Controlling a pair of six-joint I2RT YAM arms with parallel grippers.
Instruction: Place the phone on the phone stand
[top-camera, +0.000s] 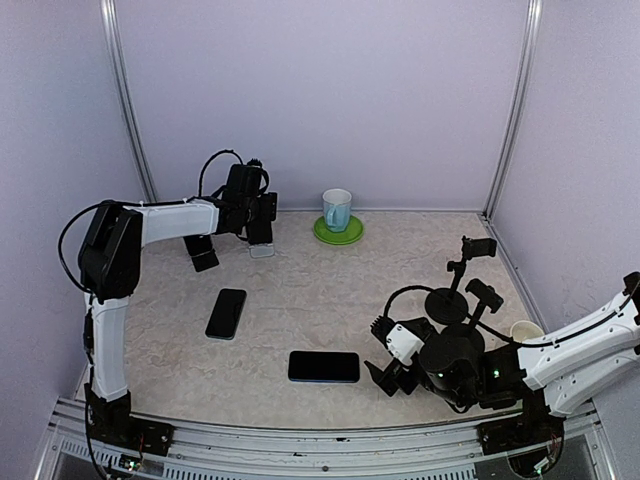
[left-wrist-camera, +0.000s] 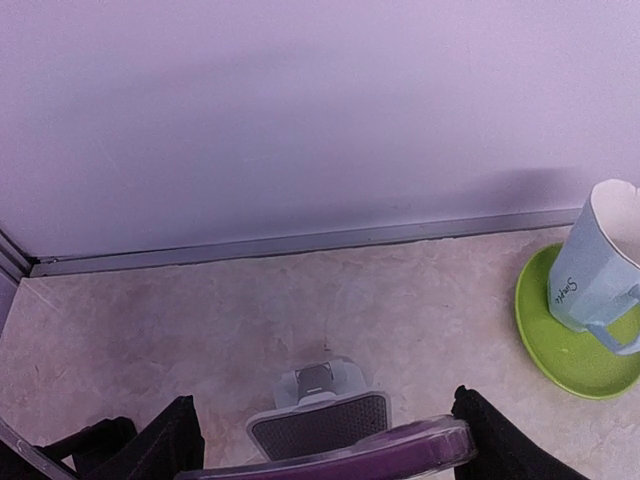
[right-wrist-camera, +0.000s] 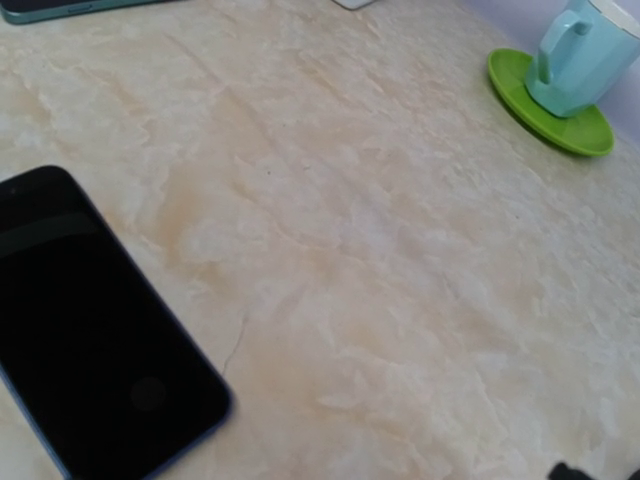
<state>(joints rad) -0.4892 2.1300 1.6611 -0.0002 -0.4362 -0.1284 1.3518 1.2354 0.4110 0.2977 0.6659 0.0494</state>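
My left gripper (top-camera: 258, 222) is at the back left, shut on a phone in a purple case (left-wrist-camera: 400, 446) held edge-on between its black fingers (left-wrist-camera: 178, 440). Just below and beyond it stands the small grey phone stand (left-wrist-camera: 320, 420) with a dark ribbed pad, also seen from above (top-camera: 262, 250). The phone hovers just over the stand's front lip; I cannot tell whether they touch. My right gripper (top-camera: 384, 377) is low at the front right, empty, with its jaws apart, next to a dark phone (right-wrist-camera: 90, 340) lying flat.
One other dark phone lies flat on the table, at the left (top-camera: 226, 313). A pale blue mug (top-camera: 337, 209) sits on a green saucer (top-camera: 338, 232) at the back. A black tripod clamp (top-camera: 468, 285) stands at the right. A black stand (top-camera: 204, 257) sits at the back left.
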